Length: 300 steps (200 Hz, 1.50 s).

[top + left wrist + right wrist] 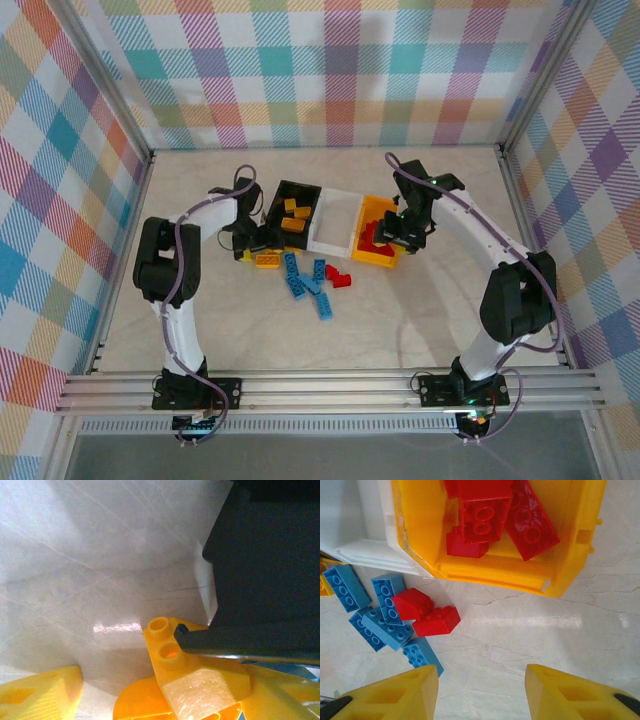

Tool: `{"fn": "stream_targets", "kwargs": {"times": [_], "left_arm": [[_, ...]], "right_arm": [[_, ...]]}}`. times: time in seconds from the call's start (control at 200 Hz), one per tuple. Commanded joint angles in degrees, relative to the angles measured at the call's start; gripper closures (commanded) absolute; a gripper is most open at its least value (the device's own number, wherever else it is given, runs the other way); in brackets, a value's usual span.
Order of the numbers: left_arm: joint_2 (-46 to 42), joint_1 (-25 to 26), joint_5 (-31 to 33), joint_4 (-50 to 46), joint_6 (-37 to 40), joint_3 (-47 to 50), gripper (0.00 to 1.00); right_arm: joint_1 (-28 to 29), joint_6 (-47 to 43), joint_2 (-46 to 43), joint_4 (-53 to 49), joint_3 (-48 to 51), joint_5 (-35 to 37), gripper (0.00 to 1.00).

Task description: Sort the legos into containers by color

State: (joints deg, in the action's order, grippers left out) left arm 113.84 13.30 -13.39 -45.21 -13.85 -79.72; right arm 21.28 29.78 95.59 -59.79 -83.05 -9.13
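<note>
Seen from above, three containers are sitting side by side on the pale table. From left to right they are a black bin, a white bin and a yellow-orange bin.

Yellow bricks are lying inside the black bin. Red bricks are piling up inside the yellow-orange bin.

On the table just in front of the bins, several blue bricks are lying scattered. Two loose red bricks are resting against them. A flat yellow brick is lying at the left end of the scatter.

The left gripper is reaching down at the near left corner of the black bin. In its wrist view, a yellow studded brick is lying on the table just beside the bin's dark wall. The jaws are standing apart, and bare table is showing between this brick and the left finger. Whether the other finger is touching the brick cannot be told.

The right gripper is hanging over the yellow-orange bin. Its jaws are standing apart, holding nothing.
</note>
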Motion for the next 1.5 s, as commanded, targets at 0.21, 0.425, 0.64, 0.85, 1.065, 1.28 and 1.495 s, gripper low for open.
{"fn": "stream_targets", "kwargs": {"times": [0.21,0.425,0.64,0.85,1.065,1.28,1.495], "left_arm": [[-3.85,-0.29,-3.99,2.51,-0.56,8.52,0.26],[-9.00,-0.12,-5.57,3.09,-1.90,13.16,0.28],[-11.04,0.15,-5.65,2.23,-1.27,15.21,0.28],[-11.32,0.15,-5.33,2.50,-1.31,16.36,0.44],[-10.65,0.15,-4.32,1.57,-0.93,15.09,0.58],[-12.74,0.06,-3.25,-1.45,0.74,13.89,0.68],[-20.58,0.06,-2.22,-5.42,0.80,13.32,0.68]], "right_arm": [[-0.19,1.67,2.54,0.86,-1.08,-1.90,0.50],[0.70,2.38,3.24,1.57,-0.61,-2.04,0.50],[1.21,3.00,2.95,2.57,0.83,-2.04,0.50],[1.22,3.24,1.71,3.23,3.00,-1.86,0.50],[1.27,3.27,0.58,3.38,4.08,-1.60,0.50],[1.22,3.09,-0.82,3.43,5.47,-1.58,0.50],[1.22,3.00,-3.10,3.61,7.88,-2.43,0.50]]}}
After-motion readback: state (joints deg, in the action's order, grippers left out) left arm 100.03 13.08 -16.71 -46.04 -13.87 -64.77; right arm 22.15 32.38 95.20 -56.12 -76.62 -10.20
